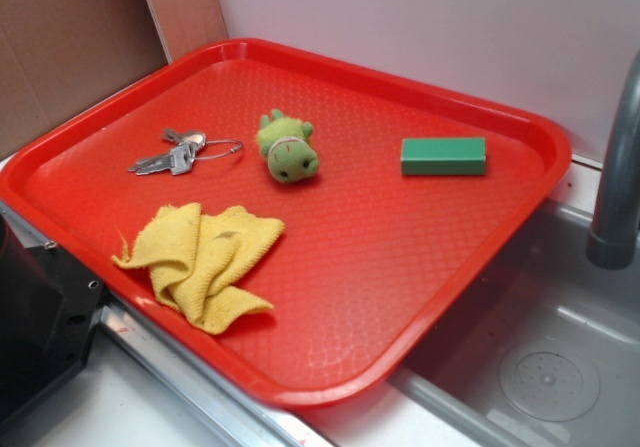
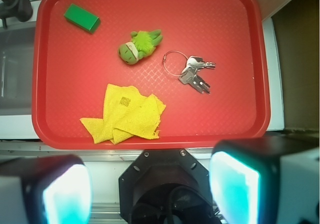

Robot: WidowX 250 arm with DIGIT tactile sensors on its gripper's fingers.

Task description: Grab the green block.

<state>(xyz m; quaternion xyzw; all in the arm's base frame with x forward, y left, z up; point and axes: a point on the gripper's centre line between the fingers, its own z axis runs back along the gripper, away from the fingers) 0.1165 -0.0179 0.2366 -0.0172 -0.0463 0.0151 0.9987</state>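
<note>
The green block (image 1: 443, 156) (image 2: 81, 18) is seen lying flat in a corner of the red tray (image 1: 330, 377) (image 2: 150, 141); the gripper (image 2: 150, 184) is held wide apart and empty, outside the tray.

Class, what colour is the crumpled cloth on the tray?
Yellow; the cloth shows best in the wrist view.

textured plastic tray (image 1: 480, 267), fuzzy plush toy (image 1: 288, 147), metal keys (image 1: 172, 155)

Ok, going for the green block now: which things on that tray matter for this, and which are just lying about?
Belongs to the job:
green block, far corner of the red tray
gripper, jaws open, off the tray's near edge

Just lying about:
green plush toy
keys on a ring
crumpled yellow cloth
</note>
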